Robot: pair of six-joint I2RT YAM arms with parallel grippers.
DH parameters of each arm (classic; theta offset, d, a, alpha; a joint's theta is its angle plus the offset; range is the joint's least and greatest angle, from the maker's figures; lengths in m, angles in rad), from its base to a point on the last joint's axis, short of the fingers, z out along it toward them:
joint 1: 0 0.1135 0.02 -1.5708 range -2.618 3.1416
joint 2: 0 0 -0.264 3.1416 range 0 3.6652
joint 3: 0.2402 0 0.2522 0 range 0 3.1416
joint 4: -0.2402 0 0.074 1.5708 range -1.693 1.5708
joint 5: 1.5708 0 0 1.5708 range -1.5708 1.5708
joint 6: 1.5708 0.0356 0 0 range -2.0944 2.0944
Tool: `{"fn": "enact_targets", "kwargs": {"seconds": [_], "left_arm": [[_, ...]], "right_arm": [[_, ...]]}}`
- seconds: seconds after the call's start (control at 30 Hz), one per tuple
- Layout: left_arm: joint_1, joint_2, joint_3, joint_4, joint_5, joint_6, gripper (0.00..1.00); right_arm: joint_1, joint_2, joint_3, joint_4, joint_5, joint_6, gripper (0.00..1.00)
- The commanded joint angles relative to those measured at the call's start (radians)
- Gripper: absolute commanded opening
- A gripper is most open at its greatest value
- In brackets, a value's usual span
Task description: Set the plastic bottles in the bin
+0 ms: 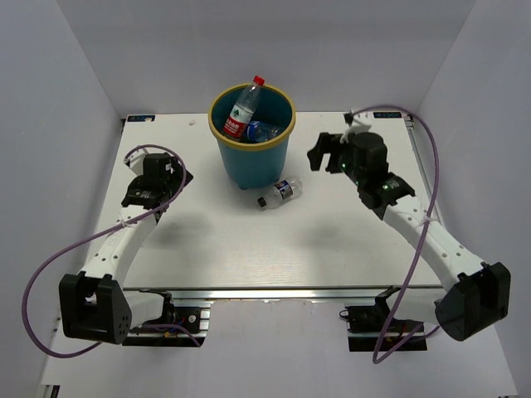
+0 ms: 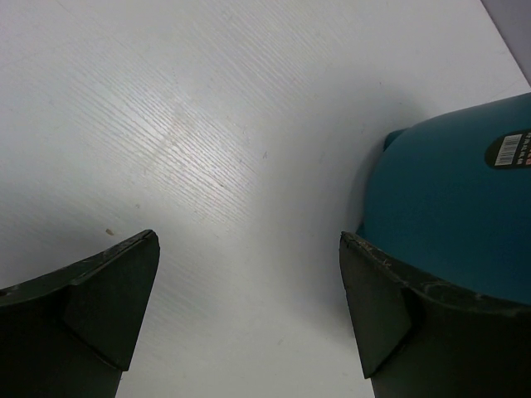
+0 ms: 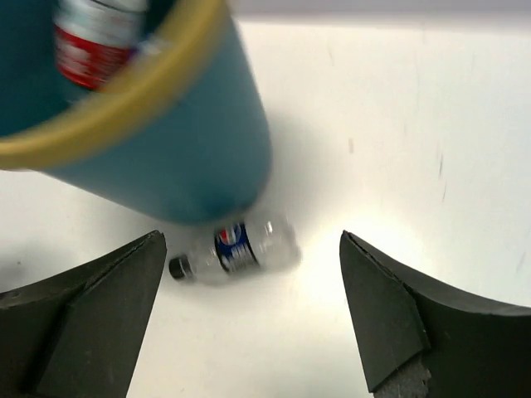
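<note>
Both my grippers are spread wide and hold nothing. The right gripper [image 1: 325, 151] hangs to the right of the bin [image 1: 253, 162], up near the height of its yellow rim, with only open air between its jaws. The left gripper [image 2: 249, 249] sits low to the left of the bin, just beside its teal wall, and nothing but bare table [image 1: 207, 249] shows between its jaws.

Inside the bin a red-labelled bottle [image 1: 243, 112] leans against the left side, its red cap poking above the rim. A blue-labelled bottle [image 1: 264, 130] lies lower beside it. Whatever else is further down I cannot see.

One clear bottle with a blue label [image 1: 278, 193] is not in yet. It lies on its side on the table at the foot of the bin, just in front of it and a little to the right, dark cap pointing left. My right wrist camera looks at a slant at it between its jaws.

So I judge the job is near its end, and this bottle is the step in hand. The right gripper is the better placed one. It would need to drop low, straddle the bottle across its body without knocking the bin, close, lift clear above the rim and let go over the opening.
</note>
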Motion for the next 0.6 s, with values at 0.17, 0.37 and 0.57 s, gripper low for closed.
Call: {"fn": "enact_targets", "kwargs": {"seconds": [0.17, 0.37, 0.57], "left_arm": [[0.006, 0.057, -0.012, 0.052, 0.110, -0.004, 0.98], [0.004, 0.033, -0.021, 0.037, 0.093, -0.009, 0.98], [0.004, -0.016, -0.058, 0.040, 0.101, -0.021, 0.98]], "right_arm": [[-0.044, 0.044, -0.249, 0.150, -0.039, 0.416, 0.90], [-0.041, 0.216, -0.309, 0.297, -0.096, 0.681, 0.89], [0.012, 0.363, -0.238, 0.280, -0.018, 0.808, 0.89]]}}
